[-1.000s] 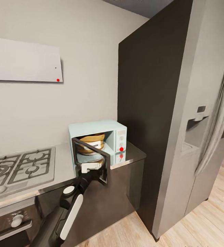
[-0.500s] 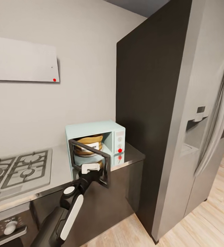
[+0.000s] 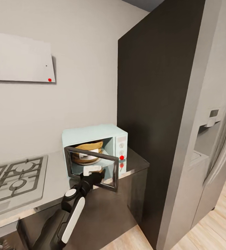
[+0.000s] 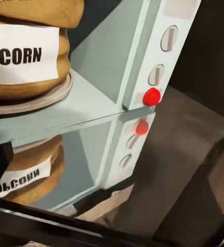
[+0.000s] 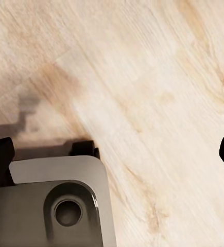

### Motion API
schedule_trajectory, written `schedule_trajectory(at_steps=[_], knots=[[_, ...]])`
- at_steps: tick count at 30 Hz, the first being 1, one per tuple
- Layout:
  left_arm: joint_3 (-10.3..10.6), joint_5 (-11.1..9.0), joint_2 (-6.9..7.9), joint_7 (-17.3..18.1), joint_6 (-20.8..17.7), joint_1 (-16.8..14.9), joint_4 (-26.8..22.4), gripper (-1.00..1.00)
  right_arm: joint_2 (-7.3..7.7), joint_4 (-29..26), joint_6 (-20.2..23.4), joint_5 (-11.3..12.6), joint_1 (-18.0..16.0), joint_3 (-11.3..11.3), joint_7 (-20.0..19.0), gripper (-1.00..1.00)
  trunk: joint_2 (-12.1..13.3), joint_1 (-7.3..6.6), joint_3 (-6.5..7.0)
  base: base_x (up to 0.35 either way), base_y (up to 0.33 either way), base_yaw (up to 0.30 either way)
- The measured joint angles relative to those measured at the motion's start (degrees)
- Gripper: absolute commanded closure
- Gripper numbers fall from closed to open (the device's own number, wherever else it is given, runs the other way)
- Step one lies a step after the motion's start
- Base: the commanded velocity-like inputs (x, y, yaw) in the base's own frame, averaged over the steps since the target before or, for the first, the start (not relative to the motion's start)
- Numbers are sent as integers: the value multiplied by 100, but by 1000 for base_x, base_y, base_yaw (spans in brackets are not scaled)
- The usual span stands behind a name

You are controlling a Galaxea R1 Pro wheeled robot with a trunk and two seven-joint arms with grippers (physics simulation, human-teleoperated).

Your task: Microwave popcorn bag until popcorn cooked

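While the popcorn bag [image 3: 88, 152] sits upright inside the microwave [image 3: 94, 147], label facing out, the half-open door [image 3: 92, 168] juts over the countertop [image 3: 57, 180] edge. Left gripper [image 3: 92, 172] touches it; grip unclear. Right gripper [image 5: 114, 154] spread wide over floor [image 5: 142, 77].

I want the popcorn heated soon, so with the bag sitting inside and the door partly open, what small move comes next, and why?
Probably push the door further toward shut with the left gripper, which is at the door. The popcorn bag already rests inside the microwave, yet the door stands ajar, so heating likely cannot start until it closes.
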State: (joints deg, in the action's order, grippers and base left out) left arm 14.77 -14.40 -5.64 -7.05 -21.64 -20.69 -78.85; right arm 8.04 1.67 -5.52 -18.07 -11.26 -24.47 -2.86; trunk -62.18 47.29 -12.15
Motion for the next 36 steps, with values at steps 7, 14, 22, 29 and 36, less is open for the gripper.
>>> schedule_trajectory(at_steps=[7, 14, 22, 29, 36], knots=[[1, -4, 0, 2, 0, 0, 0, -100, 0, 0, -2, 0, 0, 0, 0, -100, 0, 0, 0, 124, 0, 0], [1, -6, 0, 3, 0, 0, 0, -100, 0, 0, -4, 0, 0, 0, 0, -100, 0, 0, 0, 158, 0, 0], [2, -8, -1, 6, 1, 0, 0, -100, -4, 0, -4, -8, 0, 2, 0, -100, 0, 0, 0, 164, 0, 0], [6, 9, 0, 0, -2, 0, 0, -100, -9, 0, -4, -10, 0, 9, 0, -100, 0, -1, 0, 190, 0, 0], [7, 10, 0, 1, -2, 0, 0, -100, -8, 0, -4, -17, 0, 9, 0, -100, 0, -1, 0, 192, 0, 0]])
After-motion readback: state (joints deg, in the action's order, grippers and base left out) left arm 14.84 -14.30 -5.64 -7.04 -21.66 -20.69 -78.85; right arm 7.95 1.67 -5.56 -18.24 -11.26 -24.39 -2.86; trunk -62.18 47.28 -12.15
